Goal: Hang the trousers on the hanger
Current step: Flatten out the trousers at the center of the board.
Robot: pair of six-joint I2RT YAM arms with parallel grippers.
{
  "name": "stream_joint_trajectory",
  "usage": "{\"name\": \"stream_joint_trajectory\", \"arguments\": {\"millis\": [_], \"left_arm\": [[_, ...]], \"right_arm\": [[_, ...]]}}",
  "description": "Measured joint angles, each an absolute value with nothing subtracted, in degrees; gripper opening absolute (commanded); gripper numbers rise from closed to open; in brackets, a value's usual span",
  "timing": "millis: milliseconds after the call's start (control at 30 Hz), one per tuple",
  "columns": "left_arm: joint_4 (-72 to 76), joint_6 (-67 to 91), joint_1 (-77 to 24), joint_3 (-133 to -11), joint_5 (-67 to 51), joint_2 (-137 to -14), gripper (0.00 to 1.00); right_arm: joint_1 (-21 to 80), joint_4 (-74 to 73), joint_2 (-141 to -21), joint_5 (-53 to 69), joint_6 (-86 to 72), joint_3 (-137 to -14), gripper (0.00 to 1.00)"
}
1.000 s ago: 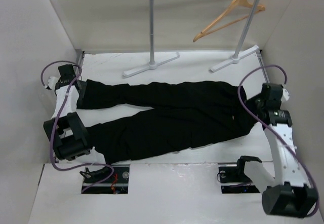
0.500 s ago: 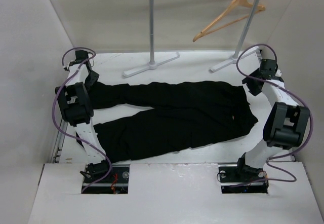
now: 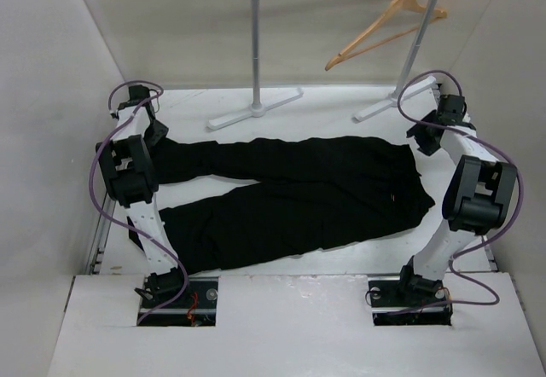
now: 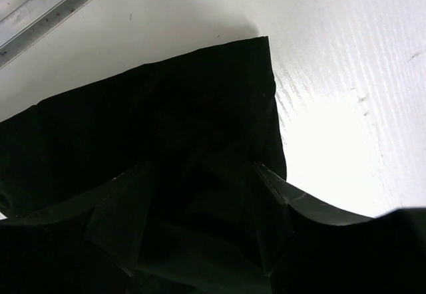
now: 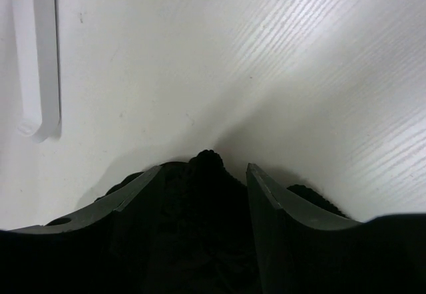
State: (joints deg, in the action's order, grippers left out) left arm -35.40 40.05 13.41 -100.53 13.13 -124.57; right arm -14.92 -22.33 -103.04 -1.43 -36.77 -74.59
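The black trousers (image 3: 290, 189) lie flat across the table, legs to the left and waist to the right. The tan wooden hanger (image 3: 384, 27) hangs by its hook from the rail at the back right. My left gripper (image 3: 153, 134) is at the hem of the far leg. In the left wrist view its jaws (image 4: 200, 167) stand apart over the flat black cloth (image 4: 166, 101). My right gripper (image 3: 424, 138) is at the far corner of the waist. In the right wrist view it (image 5: 204, 167) is open, with a bump of black cloth (image 5: 208, 194) between the fingers.
A grey rail stand (image 3: 256, 44) rises at the back on two white feet (image 3: 254, 109) (image 3: 397, 100). One foot (image 5: 40, 54) shows left of the right gripper. White walls close in both sides. A metal track (image 4: 40, 8) runs along the table's left edge.
Both arms have unfolded and reached to the far side of the trousers. The right jaws have widened. The trousers have barely shifted.
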Motion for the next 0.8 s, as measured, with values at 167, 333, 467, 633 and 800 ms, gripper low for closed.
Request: {"name": "stream_joint_trajectory", "arguments": {"millis": [167, 333, 467, 633, 800], "left_arm": [[-35.4, 39.5, 13.6, -100.5, 13.1, -125.2, 0.57], [-35.4, 39.4, 13.6, -100.5, 13.1, -125.7, 0.56], [-35.1, 39.4, 13.6, -100.5, 13.1, -125.9, 0.52], [-33.9, 39.4, 13.5, -100.5, 13.2, -125.9, 0.43], [-30.9, 39.8, 13.6, -100.2, 13.6, -125.9, 0.42]], "right_arm": [[-13.7, -22.0, -106.5, -0.4, -36.2, -76.7, 0.46], [-13.0, -22.3, -109.9, 0.3, -35.9, -78.1, 0.11], [-13.1, -22.2, -109.6, -0.1, -36.9, -78.2, 0.06], [-14.8, -22.2, -106.8, -0.6, -38.5, -78.2, 0.04], [-18.8, -21.1, -102.5, -1.5, -40.3, -77.6, 0.04]]}}
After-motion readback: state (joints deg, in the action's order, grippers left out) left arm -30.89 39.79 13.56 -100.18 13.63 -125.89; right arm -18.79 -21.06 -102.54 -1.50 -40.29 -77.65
